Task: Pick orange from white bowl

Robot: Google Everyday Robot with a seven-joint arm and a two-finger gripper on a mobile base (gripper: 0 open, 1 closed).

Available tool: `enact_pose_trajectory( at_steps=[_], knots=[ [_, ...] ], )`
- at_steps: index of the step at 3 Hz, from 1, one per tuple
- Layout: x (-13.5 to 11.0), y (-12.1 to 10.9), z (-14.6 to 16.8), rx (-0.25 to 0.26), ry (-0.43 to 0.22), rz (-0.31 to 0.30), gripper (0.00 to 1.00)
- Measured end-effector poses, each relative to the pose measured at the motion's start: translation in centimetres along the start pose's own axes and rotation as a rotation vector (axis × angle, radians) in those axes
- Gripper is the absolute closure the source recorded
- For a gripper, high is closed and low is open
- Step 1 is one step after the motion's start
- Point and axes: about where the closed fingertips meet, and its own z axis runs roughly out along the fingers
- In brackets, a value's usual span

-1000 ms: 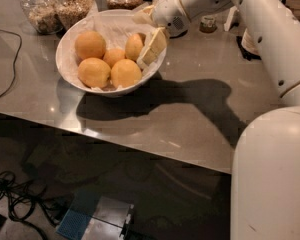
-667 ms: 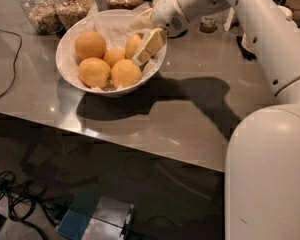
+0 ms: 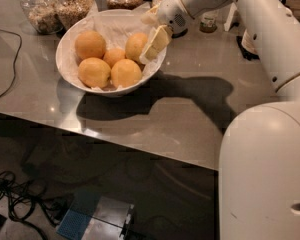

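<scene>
**Gripper at the bowl's rim, orange not yet taken**

The gripper (image 3: 150, 34) is seen just right of upper centre of the frame, over the right-hand rim of the white bowl (image 3: 65, 76). Its two pale fingers (image 3: 157, 40) are spread apart, and nothing is held between them. The lower one is set close against the right side of the nearest orange (image 3: 135, 45); whether contact is made cannot be told.

That orange, taken here to be the target, lies in the right rear of the white bowl on crumpled white paper (image 3: 112, 26). Three other oranges (image 3: 94, 71) of like size and a smaller orange (image 3: 113, 57) are gathered to its left and in front of it.

The approach is judged to be about finished. Closing on the fruit and lifting it out of the bowl are not yet done.

The arm (image 3: 255, 19) is brought in from the upper right and stretched leftward, with the wrist angled down toward the lower left. The robot's white body (image 3: 265, 174) fills the lower right.

The white bowl is carried by a grey table (image 3: 180, 114). Glass jars (image 3: 72, 6) are ranged along the upper left, and a dark cable (image 3: 12, 69) is draped at the left edge.
</scene>
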Motion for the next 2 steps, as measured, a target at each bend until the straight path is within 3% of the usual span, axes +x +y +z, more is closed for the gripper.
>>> enact_pose_trajectory(
  at_steps=[1, 2],
  knots=[
    [0.99, -0.83, -0.46, 0.034, 0.066, -0.001, 0.02],
    [1.52, -1.23, -0.57, 0.051, 0.151, -0.032, 0.12]
  ],
)
